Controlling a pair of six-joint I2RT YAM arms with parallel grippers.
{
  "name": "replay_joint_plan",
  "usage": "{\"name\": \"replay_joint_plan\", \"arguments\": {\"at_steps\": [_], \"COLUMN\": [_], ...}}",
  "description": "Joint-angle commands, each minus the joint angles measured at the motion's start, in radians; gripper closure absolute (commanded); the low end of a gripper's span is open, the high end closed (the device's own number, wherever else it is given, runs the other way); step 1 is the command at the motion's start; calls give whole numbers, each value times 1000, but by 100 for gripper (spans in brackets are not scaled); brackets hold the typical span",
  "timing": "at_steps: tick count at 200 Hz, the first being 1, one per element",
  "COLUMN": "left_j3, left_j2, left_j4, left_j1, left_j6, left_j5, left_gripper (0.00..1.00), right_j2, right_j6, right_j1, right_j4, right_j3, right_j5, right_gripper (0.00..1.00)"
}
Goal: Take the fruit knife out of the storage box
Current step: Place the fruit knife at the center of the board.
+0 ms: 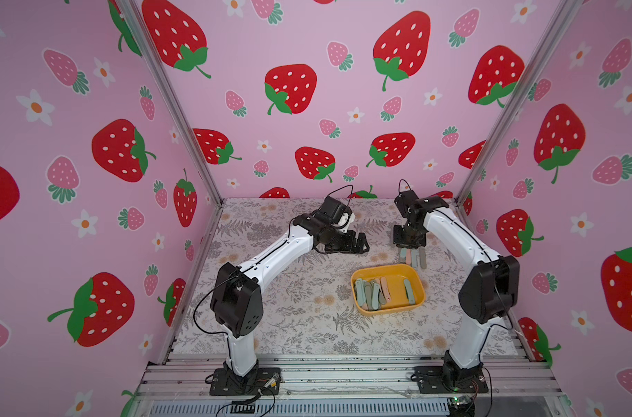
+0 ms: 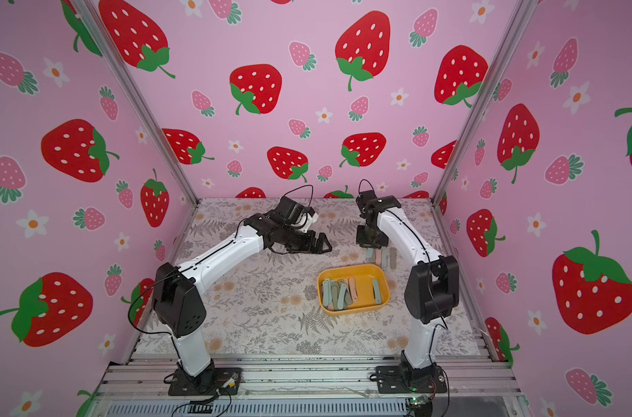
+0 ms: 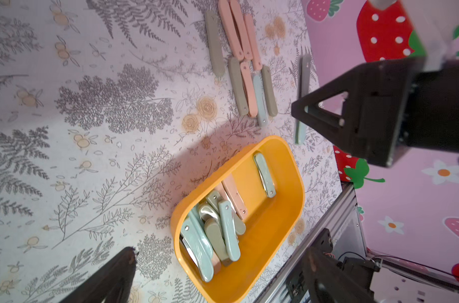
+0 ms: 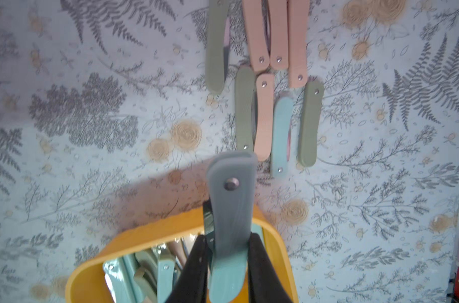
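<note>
The yellow-orange storage box (image 1: pixel 386 269) (image 2: pixel 354 269) sits on the floral mat right of centre, with several folded fruit knives (image 1: pixel 370 292) (image 3: pixel 215 236) piled at one end and one more (image 1: pixel 408 290) lying apart. My right gripper (image 1: pixel 412 248) (image 4: pixel 227 241) hangs just beyond the box's far side, shut on a teal fruit knife (image 4: pixel 231 207) (image 3: pixel 305 76) that lies level across the fingers. My left gripper (image 1: pixel 363 243) (image 3: pixel 222 251) hovers open over the mat to the box's far left, holding nothing.
Several pink, grey-green and teal folded knives (image 1: pixel 414 258) (image 4: pixel 270 105) lie in rows on the mat right under the right gripper. Aluminium rails (image 1: pixel 343 364) edge the front. Strawberry-print walls enclose the other sides.
</note>
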Motion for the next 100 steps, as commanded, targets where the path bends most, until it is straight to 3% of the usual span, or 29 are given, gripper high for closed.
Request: {"name": "replay_joint_plan", "arguments": {"at_steps": [1, 45, 100], "left_j3": [75, 88, 32], "left_j2": [44, 80, 78], "left_j4": [-43, -51, -19], "left_j1": [17, 47, 81], "left_j6": [16, 24, 17], "left_j5": [41, 60, 84], "left_gripper": [1, 1, 1], "right_j2": [129, 348, 396], "right_j6": [-38, -46, -46], "right_j1": [-24, -27, -28], "right_j4": [-27, -63, -24], "right_j3": [110, 300, 226], "right_j5": [-27, -42, -79], "right_gripper": [83, 83, 83]}}
